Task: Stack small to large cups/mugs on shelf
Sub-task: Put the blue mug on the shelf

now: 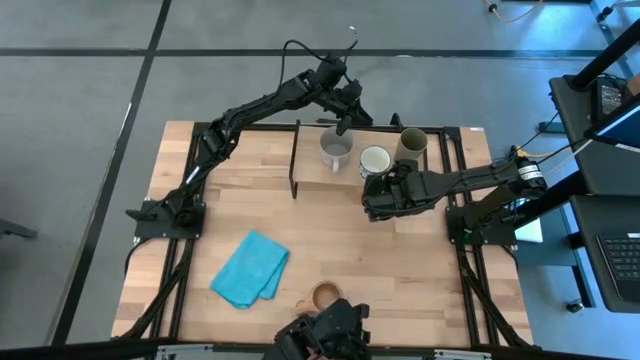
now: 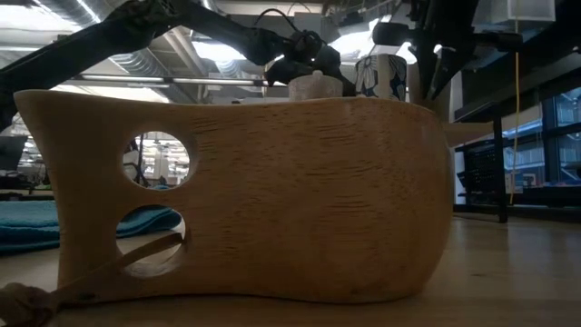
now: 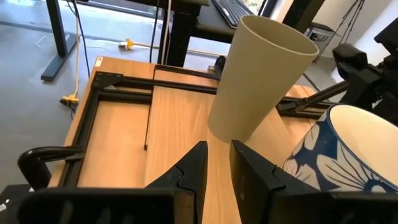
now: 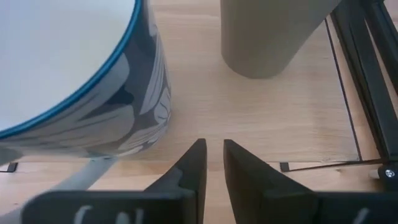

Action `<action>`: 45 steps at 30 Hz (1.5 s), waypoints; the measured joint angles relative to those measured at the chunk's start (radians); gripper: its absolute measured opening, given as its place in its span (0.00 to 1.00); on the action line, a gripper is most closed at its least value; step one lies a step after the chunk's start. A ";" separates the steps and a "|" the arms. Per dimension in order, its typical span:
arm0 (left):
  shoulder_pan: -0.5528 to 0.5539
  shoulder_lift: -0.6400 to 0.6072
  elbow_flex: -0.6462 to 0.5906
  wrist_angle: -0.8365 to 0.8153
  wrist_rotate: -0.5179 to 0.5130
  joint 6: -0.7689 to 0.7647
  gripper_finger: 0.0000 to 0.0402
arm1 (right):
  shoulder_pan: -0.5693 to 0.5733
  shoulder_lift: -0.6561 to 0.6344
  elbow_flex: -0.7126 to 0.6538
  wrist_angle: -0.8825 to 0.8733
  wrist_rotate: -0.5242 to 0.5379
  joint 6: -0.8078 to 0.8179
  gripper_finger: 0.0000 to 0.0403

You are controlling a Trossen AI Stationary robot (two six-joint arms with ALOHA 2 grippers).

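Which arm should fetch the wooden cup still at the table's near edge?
Probably right. The right end effector, empty beside the white mug, has a clear path to the wooden cup. The left end effector is over the grey mug on the shelf, farther away.

Light wooden counter (image 1: 400, 255) in a black frame, seen from above. Low shelf (image 1: 375, 183) with pale top board on the far half, bearing in a row a grey mug (image 1: 336, 149), a white mug (image 1: 374, 160) with blue pattern, and an olive tumbler (image 1: 411, 145), just beside one another. Blue cloth (image 1: 250, 267) folded on the near left; brown wooden cup (image 1: 326, 295) at the near edge.
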 joint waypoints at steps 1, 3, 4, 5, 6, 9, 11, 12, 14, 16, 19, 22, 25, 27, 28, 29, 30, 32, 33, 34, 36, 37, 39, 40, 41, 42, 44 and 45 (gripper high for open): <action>-0.002 0.000 -0.002 0.001 0.001 0.000 0.16 | -0.003 0.000 0.000 0.000 0.000 0.000 0.14; -0.006 0.000 -0.004 0.003 0.002 0.000 0.16 | -0.009 0.000 0.000 0.000 0.002 -0.012 0.14; -0.007 0.000 -0.004 0.004 0.002 0.000 0.16 | -0.013 0.000 0.000 0.000 0.003 -0.020 0.14; -0.008 0.000 -0.004 0.007 0.003 0.000 0.16 | -0.018 0.000 0.000 0.000 0.002 -0.027 0.14; -0.010 0.000 -0.004 0.007 0.004 0.000 0.16 | -0.022 0.000 0.000 0.000 0.003 -0.034 0.14; -0.011 0.000 -0.004 0.007 0.004 0.000 0.16 | -0.032 0.000 0.000 0.001 0.007 -0.045 0.14; -0.010 0.000 -0.004 0.007 0.004 0.000 0.16 | -0.037 0.000 0.000 0.001 0.008 -0.045 0.14; -0.010 0.000 -0.004 0.007 0.003 0.000 0.16 | -0.039 0.000 0.000 0.002 0.008 -0.046 0.14; -0.010 0.000 -0.004 0.007 0.003 0.000 0.16 | -0.040 0.000 0.000 0.002 0.008 -0.048 0.14; -0.010 0.000 -0.004 0.007 0.003 0.000 0.16 | -0.040 0.000 0.000 0.002 0.010 -0.048 0.14; -0.010 0.000 -0.004 0.007 0.003 0.000 0.16 | -0.041 0.000 0.000 0.002 0.011 -0.048 0.14; -0.010 0.000 -0.004 0.007 0.003 0.000 0.16 | -0.041 0.000 0.000 0.002 0.011 -0.048 0.14; -0.010 0.000 -0.004 0.007 0.003 -0.001 0.16 | -0.041 0.000 0.000 0.002 0.010 -0.048 0.14; -0.010 0.000 -0.004 0.007 0.003 -0.003 0.16 | -0.041 0.000 0.000 0.003 0.004 -0.048 0.14; -0.010 0.000 -0.004 0.007 0.003 -0.003 0.16 | -0.041 0.000 0.000 0.003 0.003 -0.048 0.14; -0.010 0.000 -0.004 0.007 0.003 -0.003 0.16 | -0.041 0.000 0.000 0.003 0.002 -0.048 0.14; -0.010 0.000 -0.004 0.007 0.003 -0.003 0.16 | -0.041 0.000 0.000 0.003 0.002 -0.048 0.14; -0.010 0.000 -0.004 0.007 0.003 -0.003 0.16 | -0.041 0.000 0.000 0.003 0.002 -0.048 0.14; -0.010 0.000 -0.004 0.007 0.003 -0.002 0.16 | -0.041 0.000 0.000 0.003 0.002 -0.048 0.14; -0.010 0.000 -0.004 0.007 0.003 -0.002 0.16 | -0.041 0.000 0.000 0.003 0.003 -0.048 0.14; -0.010 0.000 -0.004 0.007 0.003 -0.002 0.16 | -0.041 0.000 0.000 0.003 0.004 -0.048 0.14; -0.010 0.000 -0.004 0.007 0.003 -0.002 0.16 | -0.041 0.000 0.000 0.003 0.005 -0.048 0.14; -0.010 0.000 -0.004 0.007 0.003 -0.002 0.16 | -0.041 0.000 0.000 0.001 0.006 -0.048 0.14; -0.010 0.000 -0.004 0.007 0.003 -0.002 0.16 | -0.041 0.000 0.000 0.001 0.007 -0.048 0.14; -0.010 0.000 -0.004 0.007 0.003 -0.002 0.16 | -0.041 0.000 0.000 0.001 0.008 -0.048 0.14; -0.010 0.000 -0.004 0.007 0.003 -0.002 0.16 | -0.042 0.000 0.000 0.001 0.008 -0.048 0.14; -0.010 0.000 -0.004 0.006 0.003 -0.002 0.16 | -0.042 0.000 0.000 0.000 0.012 -0.049 0.14; -0.010 0.000 -0.004 0.006 0.003 -0.002 0.16 | -0.042 0.000 0.000 0.000 0.017 -0.049 0.14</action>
